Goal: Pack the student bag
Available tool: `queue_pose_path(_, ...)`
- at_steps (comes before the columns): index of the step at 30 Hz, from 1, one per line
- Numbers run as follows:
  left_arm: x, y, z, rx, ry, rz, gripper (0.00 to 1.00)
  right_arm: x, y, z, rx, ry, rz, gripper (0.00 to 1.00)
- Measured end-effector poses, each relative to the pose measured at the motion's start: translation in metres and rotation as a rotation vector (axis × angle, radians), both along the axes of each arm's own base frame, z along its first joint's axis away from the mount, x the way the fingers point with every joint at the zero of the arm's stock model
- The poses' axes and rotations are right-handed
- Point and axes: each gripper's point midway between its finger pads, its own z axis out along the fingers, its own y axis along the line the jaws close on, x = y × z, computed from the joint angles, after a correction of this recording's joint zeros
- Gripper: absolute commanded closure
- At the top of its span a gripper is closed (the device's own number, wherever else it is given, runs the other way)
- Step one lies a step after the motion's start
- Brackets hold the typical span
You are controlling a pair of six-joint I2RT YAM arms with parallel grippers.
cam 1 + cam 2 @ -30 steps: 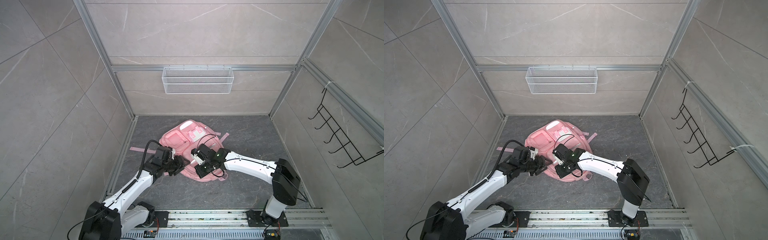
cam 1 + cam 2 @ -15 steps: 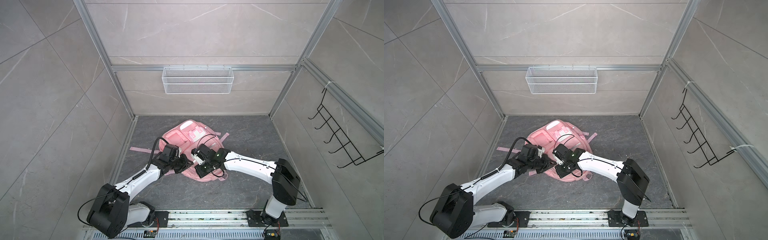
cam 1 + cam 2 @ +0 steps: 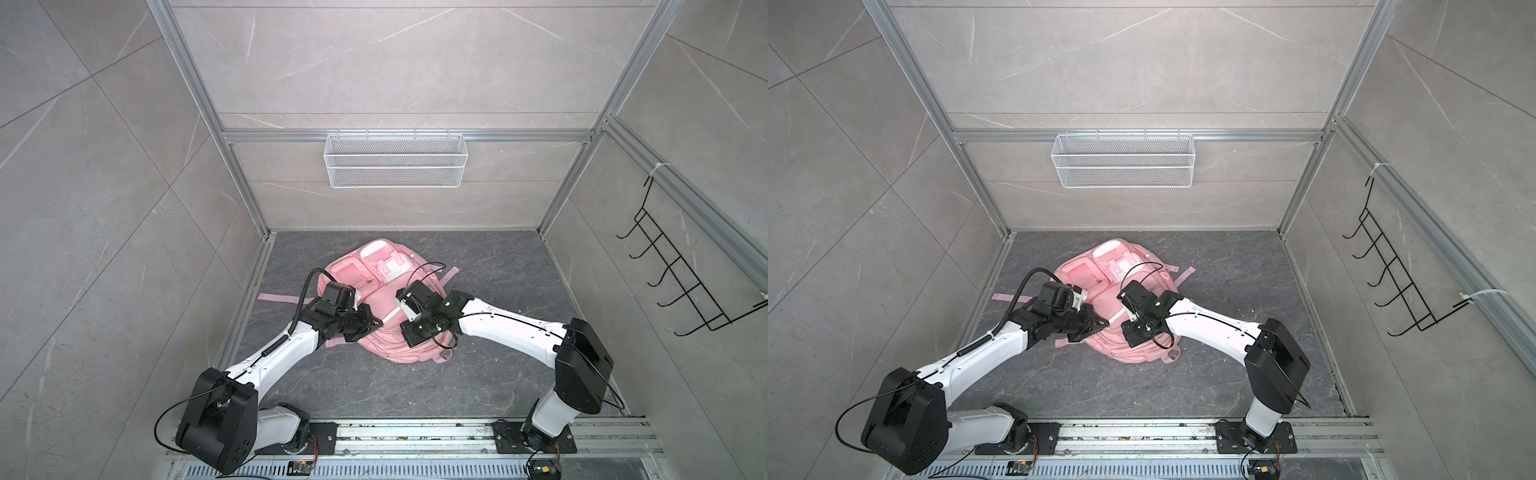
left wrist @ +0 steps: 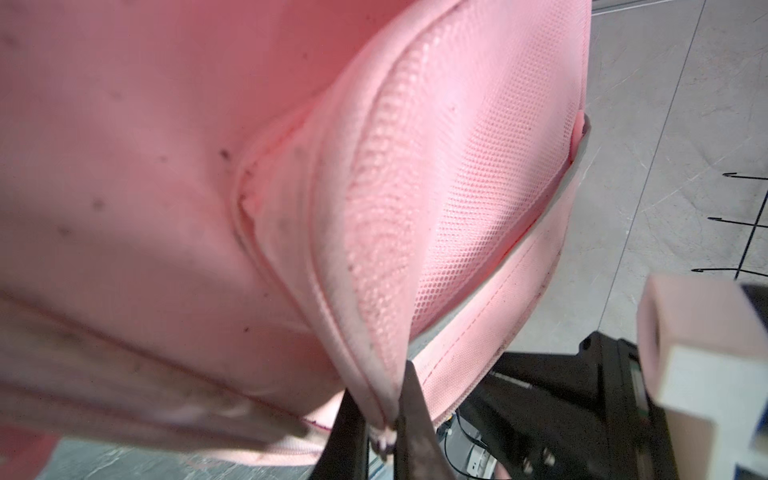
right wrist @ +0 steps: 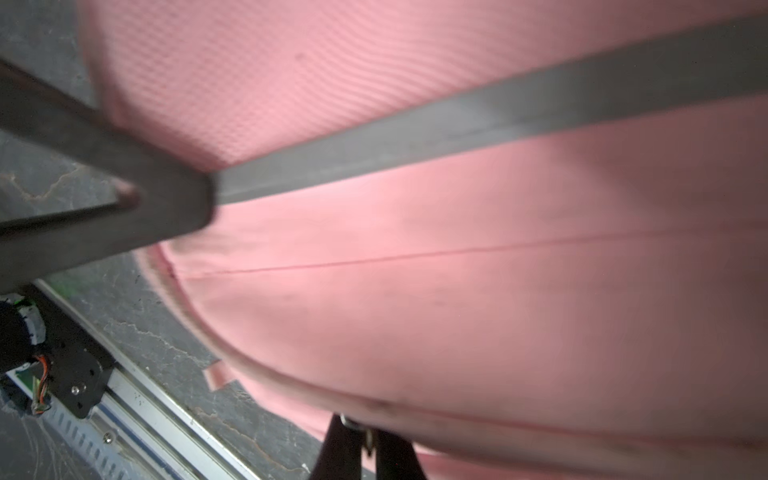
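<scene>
Centrally, toward the back of the dark grey counter (image 3: 498,270), the pink student bag (image 3: 384,301) is seen lying with its front pockets up, between the two arms. In the left wrist view the left gripper (image 4: 380,432) is shown clamped on a piped fold of the bag's edge, beside a mesh panel — the fabric is pinched between the closed fingers. The right gripper (image 5: 365,440) is closed on the bag's rim, where a small metal piece is caught between its fingers — what that piece is cannot be told.
</scene>
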Motion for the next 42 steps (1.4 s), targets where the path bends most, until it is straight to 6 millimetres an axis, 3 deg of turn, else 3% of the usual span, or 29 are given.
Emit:
queue_pose_path(13, -0.011, 0.037, 0.008, 0.035, -0.047, -0.013, 1.0, 0.051, -0.07, 0.005, -0.044, -0.012, -0.13, 1.0)
queue_pose_path(26, -0.015, 0.04, 0.018, 0.01, -0.097, -0.178, 1.0, 0.067, -0.074, 0.011, -0.056, -0.093, 0.039, 1.0)
queue_pose_path(32, -0.015, 0.037, 0.015, -0.021, -0.097, -0.236, 1.0, 0.094, -0.075, 0.012, -0.144, -0.163, 0.151, 1.0)
queue_pose_path(42, -0.012, 0.035, 0.015, -0.039, -0.099, -0.259, 1.0, 0.12, -0.067, 0.009, -0.228, -0.201, 0.291, 1.0)
